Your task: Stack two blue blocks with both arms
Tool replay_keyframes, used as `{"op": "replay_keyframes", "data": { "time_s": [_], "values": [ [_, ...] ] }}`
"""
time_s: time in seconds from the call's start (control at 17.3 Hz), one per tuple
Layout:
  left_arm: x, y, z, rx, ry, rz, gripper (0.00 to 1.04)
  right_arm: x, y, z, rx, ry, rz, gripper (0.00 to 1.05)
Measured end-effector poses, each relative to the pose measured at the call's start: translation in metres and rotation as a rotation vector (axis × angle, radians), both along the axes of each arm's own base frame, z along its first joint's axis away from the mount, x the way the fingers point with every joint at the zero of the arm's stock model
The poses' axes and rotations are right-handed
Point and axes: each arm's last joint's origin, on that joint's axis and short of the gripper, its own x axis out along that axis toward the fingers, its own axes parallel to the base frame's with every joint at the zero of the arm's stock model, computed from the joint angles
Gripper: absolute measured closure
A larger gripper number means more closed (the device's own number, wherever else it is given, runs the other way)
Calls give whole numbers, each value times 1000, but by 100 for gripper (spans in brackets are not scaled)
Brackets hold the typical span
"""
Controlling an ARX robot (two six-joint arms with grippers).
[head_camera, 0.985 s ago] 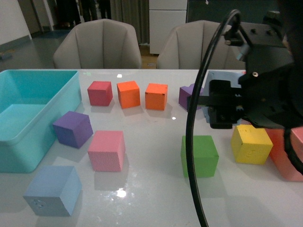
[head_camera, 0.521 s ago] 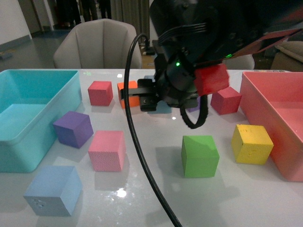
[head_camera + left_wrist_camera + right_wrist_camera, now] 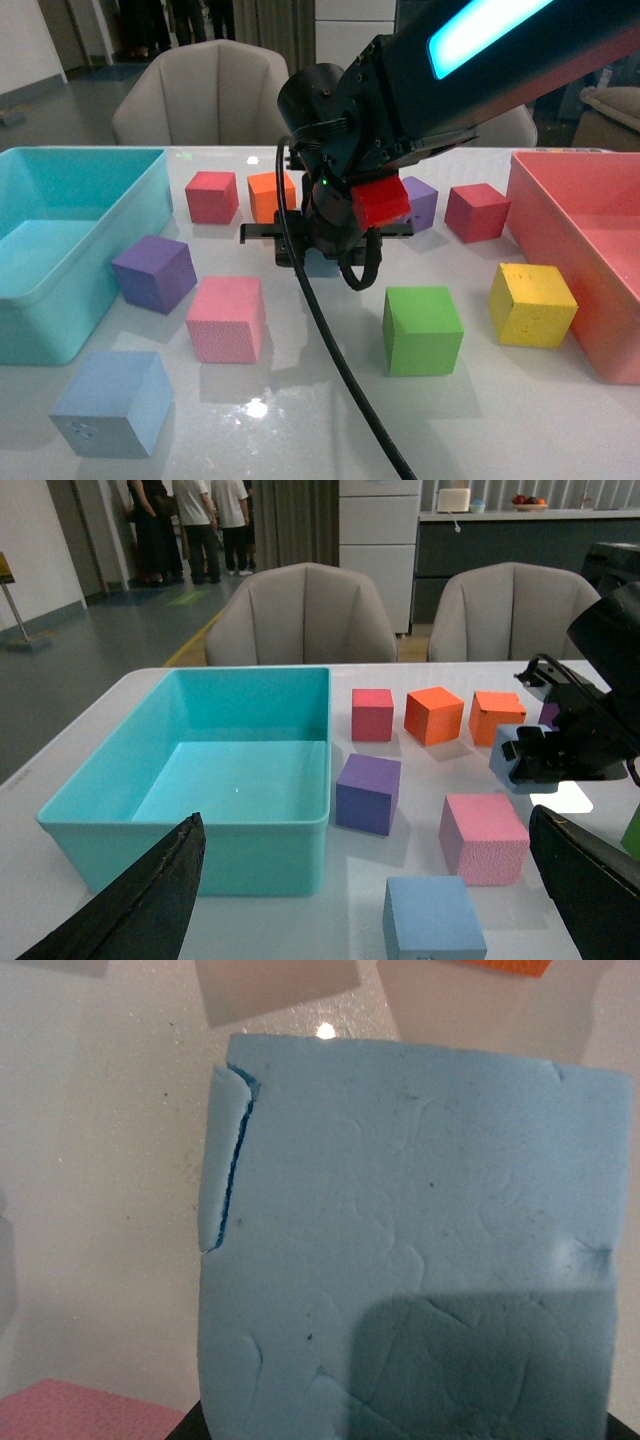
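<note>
One pale blue block rests on the table at the near left, pinholes on its front face; the left wrist view has this blue block low between the left fingers. My left gripper is open, well back from it, and is out of the front view. The other blue block fills the right wrist view, with my right gripper shut on it above the table's middle. Only a sliver of that block shows under the black gripper, and a corner of it from the left wrist.
A turquoise bin stands at the left and a pink bin at the right. Purple, pink, green, yellow, red and orange cubes are scattered around. The right arm's cable hangs across the middle.
My right arm has swung from the right side to the table's middle, carrying the blue block leftward and lower. The blocks on the table have not moved.
</note>
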Motion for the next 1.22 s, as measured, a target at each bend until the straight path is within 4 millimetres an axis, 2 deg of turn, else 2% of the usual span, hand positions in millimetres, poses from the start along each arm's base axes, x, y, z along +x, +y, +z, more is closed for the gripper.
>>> {"op": "replay_keyframes", "data": {
  "time_s": [0.17,0.41,0.7,0.87,1.1,1.22],
  "values": [
    [0,0,0,0,0,0,7,0,-1,-14,-27,32,-31,65],
    [0,0,0,0,0,0,7,-1,-1,-19,-31,26,-37,65],
    [0,0,0,0,0,0,7,-6,-4,-23,-37,28,-45,6],
    [0,0,0,0,0,0,7,-7,-5,-3,-27,-13,-55,6],
    [0,0,0,0,0,0,7,-14,-11,43,36,-125,-62,6],
    [0,0,0,0,0,0,7,-22,-25,69,38,-265,-105,6]
  ]
}}
